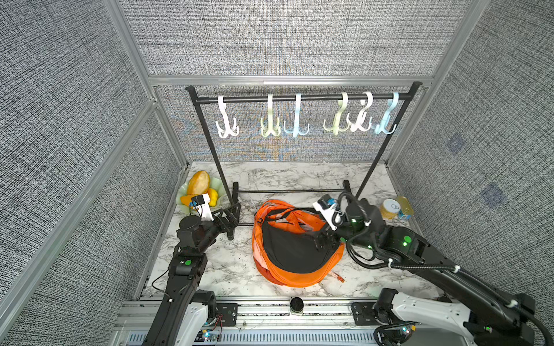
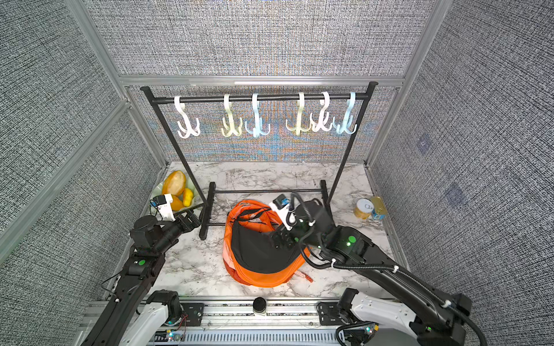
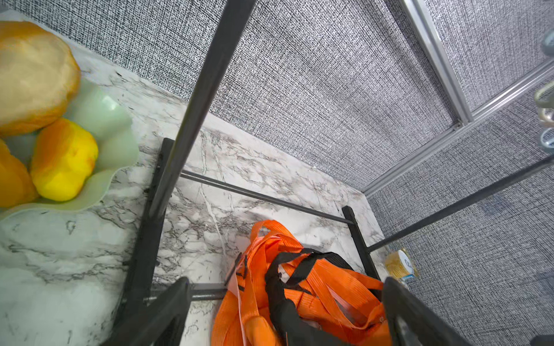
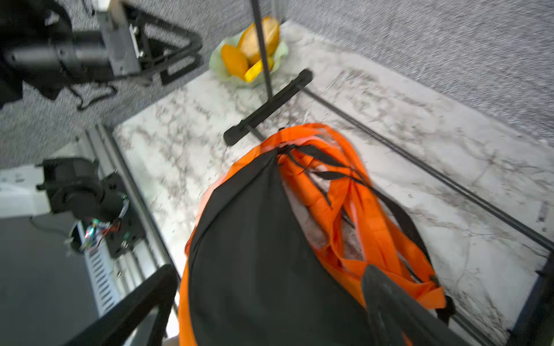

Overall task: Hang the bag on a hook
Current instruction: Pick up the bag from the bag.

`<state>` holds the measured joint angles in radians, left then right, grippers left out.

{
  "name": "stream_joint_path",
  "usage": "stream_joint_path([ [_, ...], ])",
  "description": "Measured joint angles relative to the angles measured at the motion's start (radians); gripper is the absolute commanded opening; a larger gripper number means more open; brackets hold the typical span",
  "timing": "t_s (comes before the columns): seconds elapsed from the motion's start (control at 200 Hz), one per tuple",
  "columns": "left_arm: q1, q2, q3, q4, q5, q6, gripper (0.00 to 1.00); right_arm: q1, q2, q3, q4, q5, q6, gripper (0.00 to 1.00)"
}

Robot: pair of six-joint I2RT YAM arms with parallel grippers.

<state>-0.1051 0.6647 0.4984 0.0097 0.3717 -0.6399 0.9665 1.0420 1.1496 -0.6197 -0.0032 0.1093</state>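
Bag (image 1: 296, 254): orange with a black panel, lying slumped on the marble table (image 1: 227, 269) in front of the rack (image 1: 209, 140), not yet lifted
Straps (image 1: 284, 213): orange and black loops, lying tangled at the bag's far end, nearest the rack's base
Right gripper (image 1: 322, 239): jaws spread wide, hovering high over the black panel, gripping nothing
Left gripper (image 1: 233, 216): jaws spread, empty, waiting beside the rack's left foot, apart from the bag
Hooks (image 1: 271, 121): six, all bare, hanging from the rail (image 1: 317, 97) well above the bag
Step in hand: reaching for the bag, grasp not yet made
Next move: calling for a pinch on a strap loop rather than the panel, leaving the loop open to a hook
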Motion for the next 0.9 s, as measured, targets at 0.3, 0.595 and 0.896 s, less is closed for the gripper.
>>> stream_joint_path([
  [0.3, -0.001, -0.063, 0.036, -0.123, 0.075, 0.0, 0.99, 0.266, 0.293, 0.214, -0.283, 0.097, 0.011, 0.99],
  [0.595, -0.001, -0.05, 0.084, -0.153, 0.121, 0.001, 0.99, 0.325, 0.453, 0.224, -0.372, 0.148, 0.05, 0.93],
  [0.896, -0.001, -0.061, 0.088, -0.177, 0.163, -0.053, 0.99, 0.322, 0.518, 0.102, -0.34, 0.188, 0.015, 0.57],
])
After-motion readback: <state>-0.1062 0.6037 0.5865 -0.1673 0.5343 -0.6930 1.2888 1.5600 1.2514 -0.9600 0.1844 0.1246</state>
